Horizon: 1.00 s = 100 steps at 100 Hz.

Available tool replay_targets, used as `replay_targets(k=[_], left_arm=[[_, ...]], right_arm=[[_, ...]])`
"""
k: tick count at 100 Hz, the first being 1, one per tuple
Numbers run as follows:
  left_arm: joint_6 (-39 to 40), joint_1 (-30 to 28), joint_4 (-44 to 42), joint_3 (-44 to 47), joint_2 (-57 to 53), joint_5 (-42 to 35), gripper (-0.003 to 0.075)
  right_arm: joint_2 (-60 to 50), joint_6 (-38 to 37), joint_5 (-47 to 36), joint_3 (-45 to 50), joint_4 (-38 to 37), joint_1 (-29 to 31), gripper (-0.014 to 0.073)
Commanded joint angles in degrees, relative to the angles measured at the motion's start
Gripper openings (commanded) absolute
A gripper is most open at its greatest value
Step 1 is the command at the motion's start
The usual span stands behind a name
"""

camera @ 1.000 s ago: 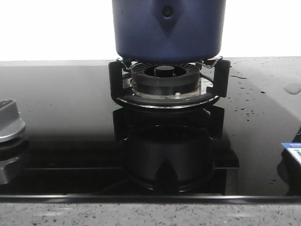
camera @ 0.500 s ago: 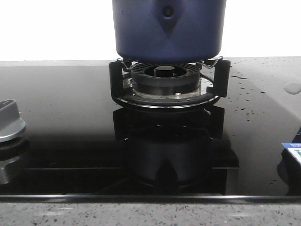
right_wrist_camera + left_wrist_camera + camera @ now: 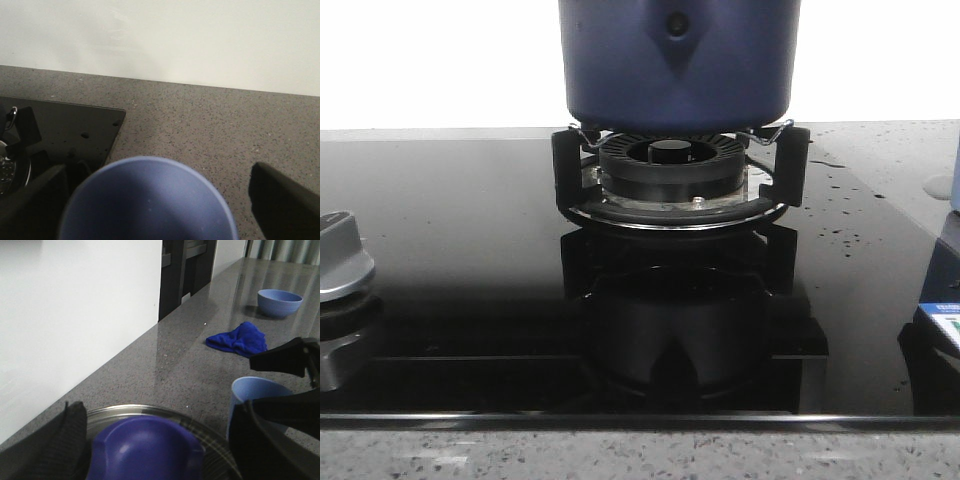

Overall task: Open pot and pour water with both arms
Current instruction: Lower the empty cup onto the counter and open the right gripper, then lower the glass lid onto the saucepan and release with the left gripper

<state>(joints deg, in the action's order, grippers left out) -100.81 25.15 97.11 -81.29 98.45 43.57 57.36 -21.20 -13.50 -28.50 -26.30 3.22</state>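
Observation:
The dark navy pot (image 3: 678, 60) sits on the burner (image 3: 670, 170) of the black hob. Its glass lid (image 3: 150, 415) with a blue knob (image 3: 147, 450) shows in the left wrist view. My left gripper (image 3: 150, 460) is open, its fingers (image 3: 60, 445) standing either side of the knob. My right gripper (image 3: 150, 210) is open around a pale blue cup (image 3: 147, 200), with a gap to the right-hand finger (image 3: 285, 200). The cup also shows in the left wrist view (image 3: 252, 390) and as a sliver at the front view's right edge (image 3: 955, 170).
A blue cloth (image 3: 239, 339) and a blue bowl (image 3: 279, 302) lie on the grey counter beyond the pot. A metal hob knob (image 3: 340, 258) is at the front left. A labelled object (image 3: 940, 322) is at the right edge. Water drops dot the hob's right side.
A pale blue sliver of the cup has come into the front view at the right edge, and a dark reflection has grown on the hob's right side. The pot has not moved.

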Motion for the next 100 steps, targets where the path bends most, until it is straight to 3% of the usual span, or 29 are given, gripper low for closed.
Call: replay_targets(k=[1, 23, 44, 55, 62, 72, 86, 100], left_arm=[[0.2, 0.2, 3.6, -1.9, -3.9, 2.1, 0.0522], [0.2, 0.2, 3.5, -1.9, -5.7, 2.1, 0.0465], [0.7, -2.5, 3.4, -1.9, -8.7, 2.2, 0.0318], [1.8, -5.1, 3.3, -1.9, -10.5, 3.7, 0.0197], [1.8, -6.7, 3.0, -1.9, -11.3, 5.7, 0.0109], [1.9, -8.6, 1.6, -1.9, -12.8, 7.7, -0.0015], [6.1, -10.3, -2.2, -1.8, -15.2, 8.1, -0.002], [8.7, -12.1, -5.2, 2.2, -20.2, 7.4, -0.002]], right_arm=[[-0.4, 0.0, -5.6, -1.4, 0.4, 0.3, 0.065], [-0.6, 0.0, -8.4, -1.4, 0.4, 0.3, 0.065], [-4.0, 0.0, -8.8, -1.4, 0.3, 0.3, 0.065], [-6.1, 0.0, -8.8, -1.4, 0.3, 0.3, 0.0631], [-7.6, 0.0, -8.8, -1.4, 0.3, 0.3, 0.0553], [-10.2, 0.0, -8.8, -1.4, 0.3, 0.3, 0.0311], [-13.1, 0.0, -8.3, -1.4, 0.3, 0.3, -0.0055], [-16.5, 0.0, -2.7, -1.4, 0.3, -0.1, -0.0066]])
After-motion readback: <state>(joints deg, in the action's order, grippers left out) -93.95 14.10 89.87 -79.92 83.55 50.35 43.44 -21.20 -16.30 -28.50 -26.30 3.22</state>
